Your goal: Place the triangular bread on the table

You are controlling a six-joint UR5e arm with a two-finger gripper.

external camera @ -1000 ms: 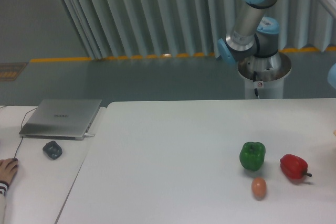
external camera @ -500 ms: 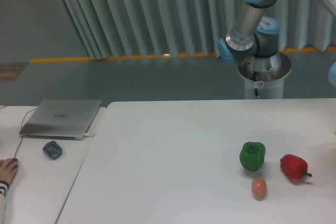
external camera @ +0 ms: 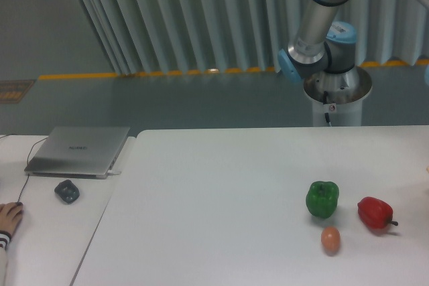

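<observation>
arm (external camera: 322, 11): cut off top/right edge, gripper out of frame | bread: not seen | hand (external camera: 9, 218): cut at left edge | table (external camera: 221, 192): cut bottom/right

surface (external camera: 221, 185): two peppers and egg on right part
pepper (external camera: 322, 199): left of other pepper (external camera: 375, 213)
egg (external camera: 330, 240): in front, between them
laptop (external camera: 79, 151): on side desk (external camera: 47, 239), left
arm (external camera: 325, 25): behind surface

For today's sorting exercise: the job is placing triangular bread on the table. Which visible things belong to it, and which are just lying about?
Job: table; bread and gripper not in view.
Lying about: green pepper, red pepper, egg, laptop.
</observation>
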